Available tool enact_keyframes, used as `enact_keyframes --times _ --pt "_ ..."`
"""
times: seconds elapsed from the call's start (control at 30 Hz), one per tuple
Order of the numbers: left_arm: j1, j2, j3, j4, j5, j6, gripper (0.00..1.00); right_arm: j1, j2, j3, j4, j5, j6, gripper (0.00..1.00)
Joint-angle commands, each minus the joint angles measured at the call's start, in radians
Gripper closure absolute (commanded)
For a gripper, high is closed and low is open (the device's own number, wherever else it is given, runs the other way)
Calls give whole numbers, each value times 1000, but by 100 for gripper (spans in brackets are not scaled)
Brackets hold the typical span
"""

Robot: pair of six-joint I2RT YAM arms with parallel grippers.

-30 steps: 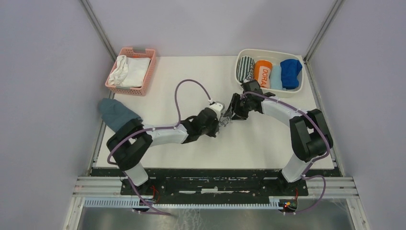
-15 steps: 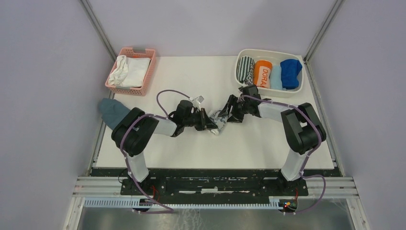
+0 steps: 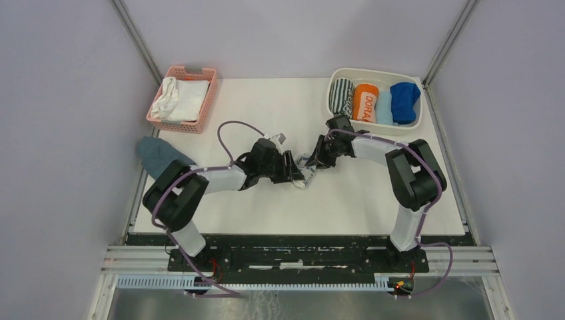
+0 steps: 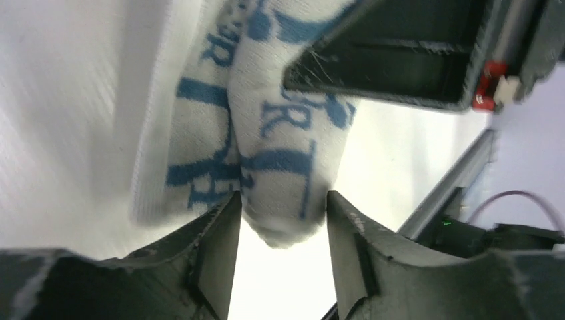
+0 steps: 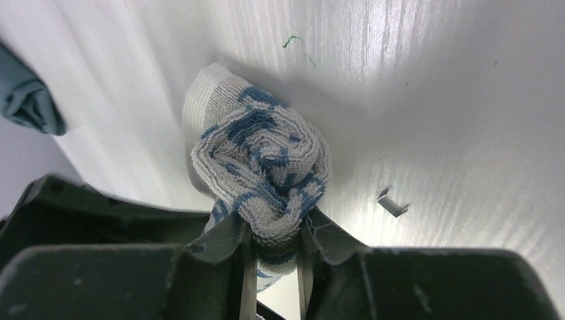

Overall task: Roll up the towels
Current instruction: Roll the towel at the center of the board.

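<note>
The whitish towel with a blue printed pattern (image 3: 305,176) lies rolled at the table's middle. In the right wrist view its spiral end (image 5: 263,173) faces the camera. My right gripper (image 3: 314,160) (image 5: 274,243) is shut on that roll. My left gripper (image 3: 294,171) (image 4: 280,220) is open at the roll's other end (image 4: 286,180), one finger on each side of its tip. The light blue towel (image 3: 384,107) and the royal blue towel (image 3: 404,100) lie rolled in the white bin (image 3: 374,73).
The bin at the back right also holds a striped roll (image 3: 342,95) and an orange roll (image 3: 365,100). A pink basket (image 3: 198,70) with white cloths stands at the back left. A teal-grey cloth (image 3: 160,157) lies at the left edge. A small metal clip (image 5: 392,202) lies by the roll.
My left arm drew back to the left off the towel, then edged in again at the roll's end. My right gripper came down and closed on the roll.
</note>
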Motion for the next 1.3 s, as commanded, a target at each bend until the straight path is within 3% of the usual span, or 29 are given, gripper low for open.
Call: enact_keyframes --times 0.0,0.13,0.23,0.53,0.8,0.87,0.97,1.07,1.27 --pt "-133 -163 85 -317 -413 220 39 27 -4 98 -256 212 -79 79" --pt "-318 -230 130 -379 -767 328 27 41 12 135 -305 230 -78 79" --pt "-409 -222 163 -379 -927 400 22 49 30 146 -316 227 -71 78" --pt "-581 17 314 -369 -1219 617 18 59 48 149 -320 205 -56 76" --pt "-593 156 341 -354 -1195 645 22 63 42 149 -317 186 -52 73" --pt "-592 177 341 -362 -1196 636 28 64 36 147 -309 172 -51 71" --pt "-561 160 321 -379 -1146 598 47 64 8 124 -270 158 -53 67" --pt "-490 106 274 -369 -1015 536 53 63 -22 104 -223 135 -62 61" --pt "-301 -21 149 -265 -542 371 57 50 -122 6 -41 79 -68 42"
